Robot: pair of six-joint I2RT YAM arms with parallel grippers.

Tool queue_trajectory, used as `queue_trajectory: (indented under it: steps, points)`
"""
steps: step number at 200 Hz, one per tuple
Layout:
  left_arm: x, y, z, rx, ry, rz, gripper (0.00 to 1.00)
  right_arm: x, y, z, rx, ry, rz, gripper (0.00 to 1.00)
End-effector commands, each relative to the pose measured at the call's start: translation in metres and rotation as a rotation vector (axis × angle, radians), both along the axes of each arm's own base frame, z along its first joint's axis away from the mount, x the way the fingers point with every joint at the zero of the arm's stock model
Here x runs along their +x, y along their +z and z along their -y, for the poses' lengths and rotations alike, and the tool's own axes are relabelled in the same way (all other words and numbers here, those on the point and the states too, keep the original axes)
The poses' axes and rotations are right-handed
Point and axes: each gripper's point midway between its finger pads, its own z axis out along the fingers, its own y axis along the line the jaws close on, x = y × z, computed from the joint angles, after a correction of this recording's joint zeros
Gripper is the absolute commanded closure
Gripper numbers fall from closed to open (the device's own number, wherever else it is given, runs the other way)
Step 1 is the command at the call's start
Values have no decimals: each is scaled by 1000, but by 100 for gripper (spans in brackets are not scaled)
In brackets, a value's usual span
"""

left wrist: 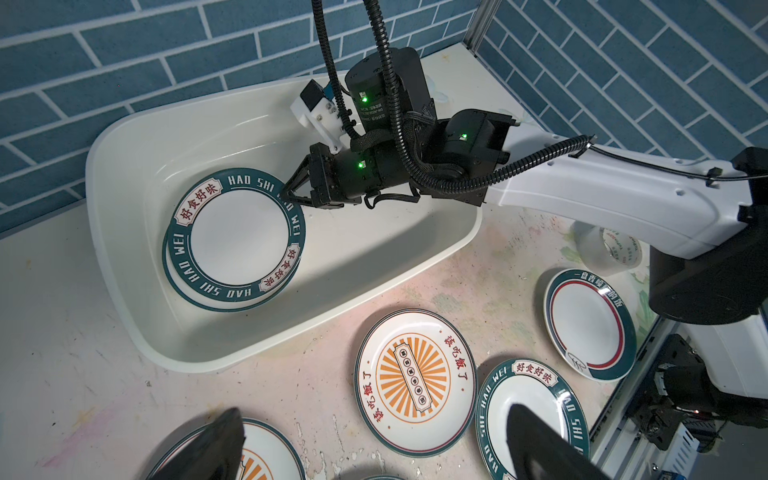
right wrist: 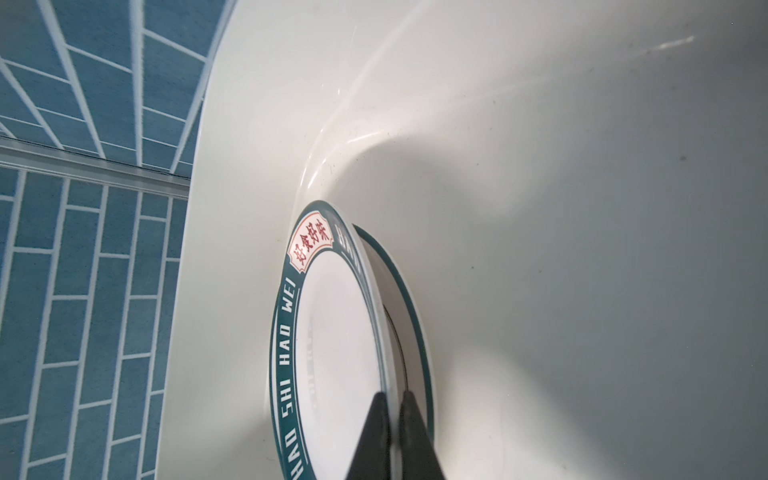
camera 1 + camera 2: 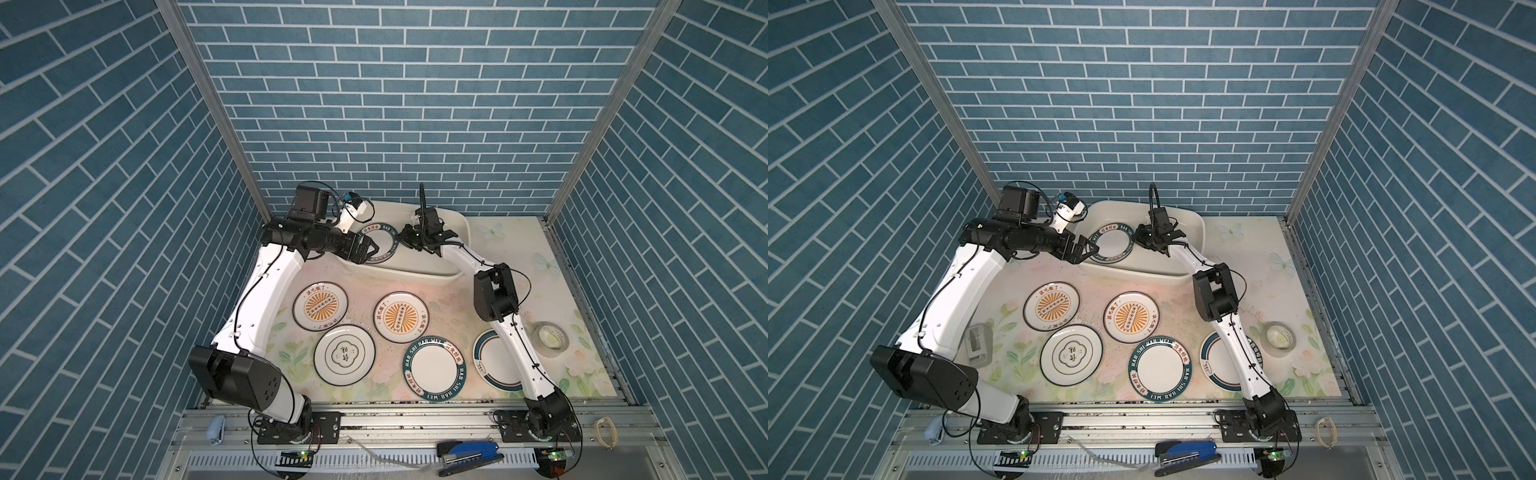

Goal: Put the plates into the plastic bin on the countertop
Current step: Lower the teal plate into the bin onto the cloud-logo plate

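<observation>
Blue-brick walls (image 3: 395, 104) close in a flowered countertop (image 3: 457, 299), with the plastic bin (image 3: 415, 275) at its back. Two green-banded plates lie in the bin's left half. The top plate (image 1: 239, 237) lies slightly askew over the lower plate (image 1: 224, 306), which shows only as a crescent, its centre hidden. The right gripper (image 2: 392, 401) is pinched on the top plate's rim, a finger on each face. The left gripper (image 3: 370, 254) hangs spread wide over the bin's near-left corner, holding nothing.

Five more plates rest on the countertop — one sunburst plate (image 3: 320, 306), a second sunburst plate (image 3: 400, 317), a clover plate (image 3: 344, 354), a lettered plate (image 3: 434, 375) and a ringed plate (image 3: 492, 361), the last partly covered by the right arm (image 3: 519, 353). That makes seven plates — plus one tape roll (image 3: 552, 337) beside that arm.
</observation>
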Motion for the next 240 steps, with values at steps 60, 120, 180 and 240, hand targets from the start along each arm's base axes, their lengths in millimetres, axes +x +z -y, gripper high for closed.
queue_trajectory:
  steps: [60, 120, 180, 240]
  points:
    - [0, -3, 2, 0, -16, -14, 0, -1, 7, -9, 30, 13, 3, 82]
    - [-1, -3, 2, 2, -17, -14, 0, -4, 5, -6, 12, 18, -5, 80]
    - [-2, -4, 1, 2, -17, -14, 0, -7, 1, -4, -7, 22, -12, 79]
    - [-1, -5, 1, 3, -16, -17, 0, -11, -4, 0, -36, 33, -23, 77]
